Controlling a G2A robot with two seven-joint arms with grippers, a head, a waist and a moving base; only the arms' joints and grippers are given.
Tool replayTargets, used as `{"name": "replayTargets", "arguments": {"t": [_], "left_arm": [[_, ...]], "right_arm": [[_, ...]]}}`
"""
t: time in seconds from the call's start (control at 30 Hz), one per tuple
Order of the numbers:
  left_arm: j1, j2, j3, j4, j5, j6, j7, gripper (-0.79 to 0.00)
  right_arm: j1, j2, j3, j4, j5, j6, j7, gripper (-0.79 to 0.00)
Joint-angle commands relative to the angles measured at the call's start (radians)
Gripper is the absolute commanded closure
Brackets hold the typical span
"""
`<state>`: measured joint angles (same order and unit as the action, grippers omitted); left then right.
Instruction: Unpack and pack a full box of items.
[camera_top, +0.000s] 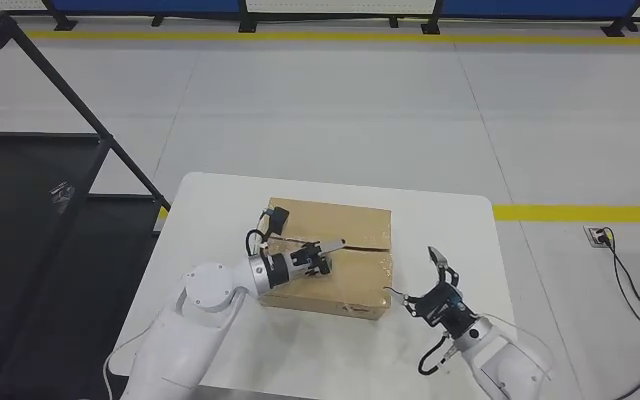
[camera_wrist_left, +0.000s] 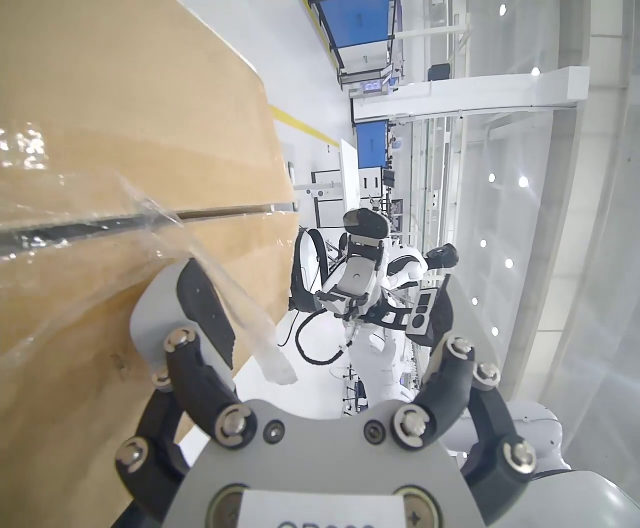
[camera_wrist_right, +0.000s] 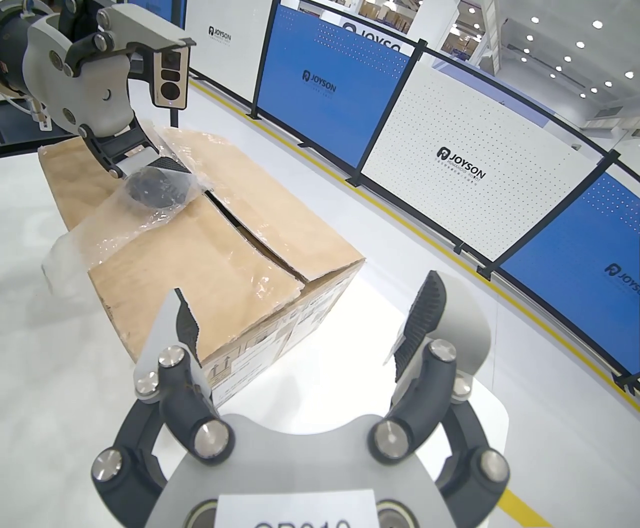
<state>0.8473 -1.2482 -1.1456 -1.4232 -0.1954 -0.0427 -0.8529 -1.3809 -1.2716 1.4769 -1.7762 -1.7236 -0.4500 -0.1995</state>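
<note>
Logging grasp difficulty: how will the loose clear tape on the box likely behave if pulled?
The clear tape looks thin and crumpled, so probably floppy and very light. It drapes against the left hand, so it may cling. Part lies stuck along the seam of the box, so pulling may tug it.

This is probably serving as a robot test hall. Partition panels (camera_wrist_right: 450, 165) are fencing a pale floor (camera_top: 330, 100) with a yellow line (camera_top: 560, 212).

White arms (camera_top: 205, 290), blk cables (camera_top: 250, 240), grey screw-studded pincers (camera_wrist_right: 305, 287).
</note>
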Motion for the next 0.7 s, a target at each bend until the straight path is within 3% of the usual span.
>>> {"name": "replayTargets", "arguments": {"t": [0.0, 0.67], "left_arm": [[0.000, 0.001, -0.006, -0.005, -0.010, 0.001, -0.003, -0.785], [-0.076, 0.005, 0.006, -0.017, 0.042, 0.031, -0.020, -0.785]], "right_arm": [[0.010, 0.001, -0.006, 0.006, 0.003, -0.005, 0.004, -0.785], [0.033, 0.013, -0.027, 0.041, 0.022, -0.007, 0.010, -0.785]]}}
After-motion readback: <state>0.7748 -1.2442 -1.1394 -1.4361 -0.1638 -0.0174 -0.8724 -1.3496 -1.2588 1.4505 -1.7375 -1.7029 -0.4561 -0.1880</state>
